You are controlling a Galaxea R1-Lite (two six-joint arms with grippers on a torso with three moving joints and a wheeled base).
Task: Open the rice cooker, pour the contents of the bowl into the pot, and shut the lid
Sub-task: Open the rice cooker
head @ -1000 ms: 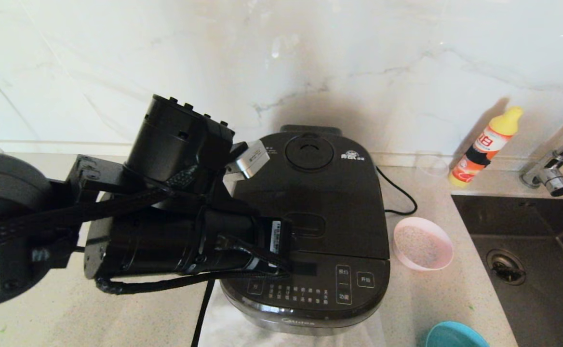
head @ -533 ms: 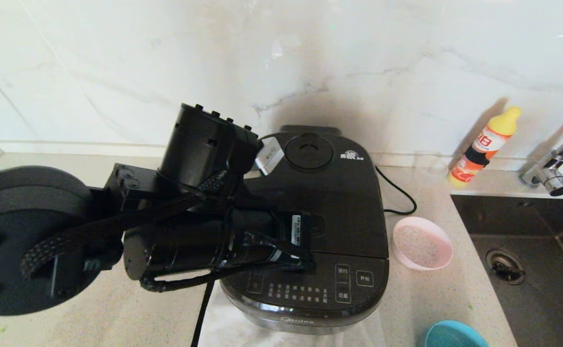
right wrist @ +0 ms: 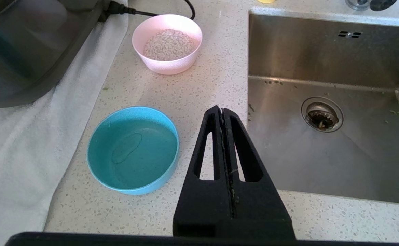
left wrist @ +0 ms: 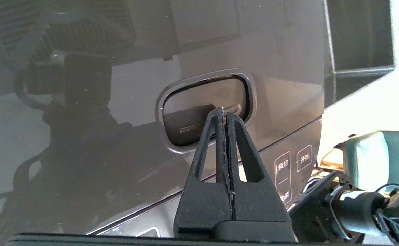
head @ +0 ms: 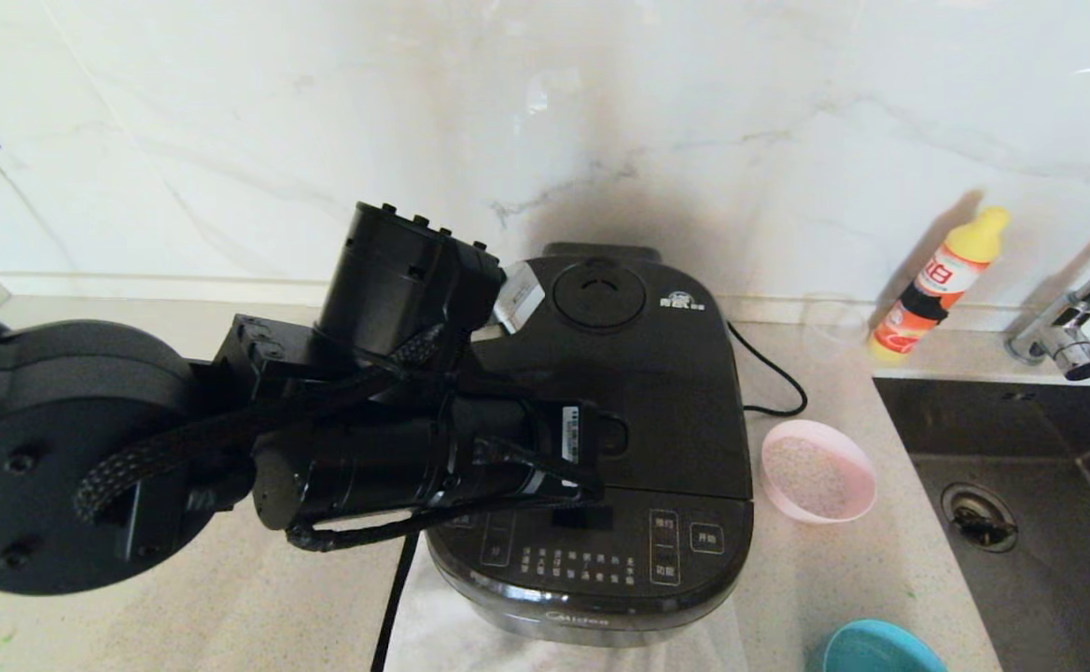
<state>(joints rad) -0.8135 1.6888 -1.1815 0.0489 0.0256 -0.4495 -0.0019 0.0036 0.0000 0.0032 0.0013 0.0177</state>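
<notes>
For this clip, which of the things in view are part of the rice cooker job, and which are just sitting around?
Part of the job:
- rice cooker, its lid down
- oblong lid button, with the shut left gripper at it
- pink bowl of rice

Just lying about:
- blue bowl
- yellow-capped bottle
- sink
- tap
- right gripper, shut, idle over the counter

A white marble wall [head: 601, 112] with faint grey veins rises behind the pale speckled stone counter [head: 844, 579]. A stainless sink [head: 1021, 523] is sunk into the counter's right end, its round drain [right wrist: 321, 114] in the basin floor and a chrome tap [head: 1077, 327] at the sink's back edge.
</notes>
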